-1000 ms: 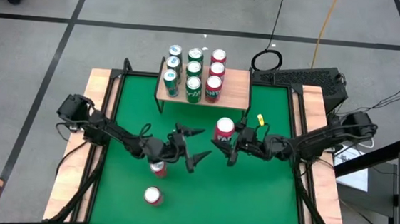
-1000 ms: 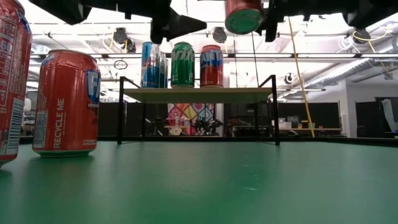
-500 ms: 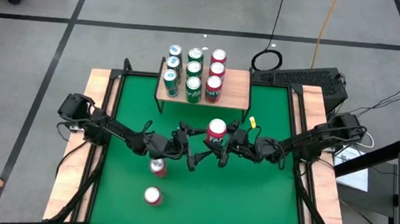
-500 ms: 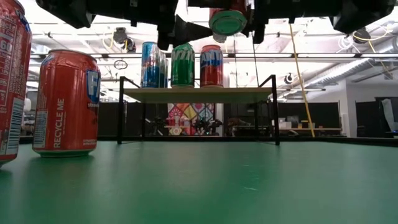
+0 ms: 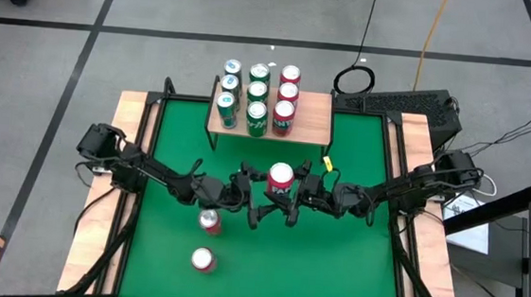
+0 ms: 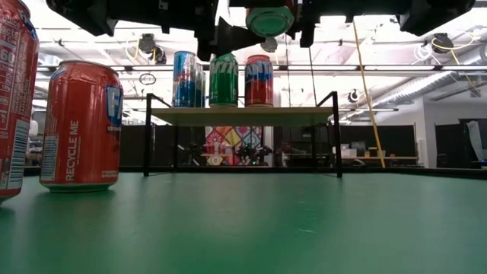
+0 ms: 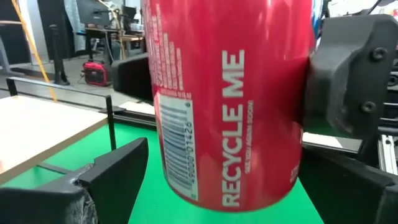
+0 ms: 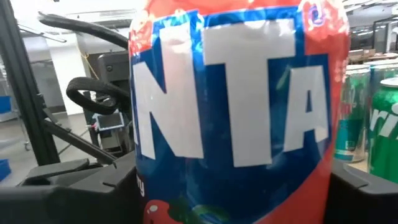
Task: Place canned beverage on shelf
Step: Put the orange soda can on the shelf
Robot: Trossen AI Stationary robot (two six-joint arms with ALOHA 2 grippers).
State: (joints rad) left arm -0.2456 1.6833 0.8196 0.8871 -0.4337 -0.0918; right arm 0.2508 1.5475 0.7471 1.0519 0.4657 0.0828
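While your two arms meet over the middle of the green table point(image 5: 352, 260), the right gripper point(image 5: 286, 190) holds a red Fanta can point(image 5: 280, 177) upright and clear of the surface, its fingers pinching the can's sides. You see the can fill the right wrist view point(image 8: 233, 118), a dark finger point(image 8: 74, 193) showing at either flank. Your left gripper point(image 5: 260, 194) sits just beside it with fingers spread wide, one on each side of the can but not closed on it; the left wrist view shows the "RECYCLE ME" side point(image 7: 230, 93) between them. Beyond, the wooden shelf point(image 5: 317, 119) carries nine upright cans at its left end. Two more red cans point(image 5: 208, 222) stand on the table nearer you.
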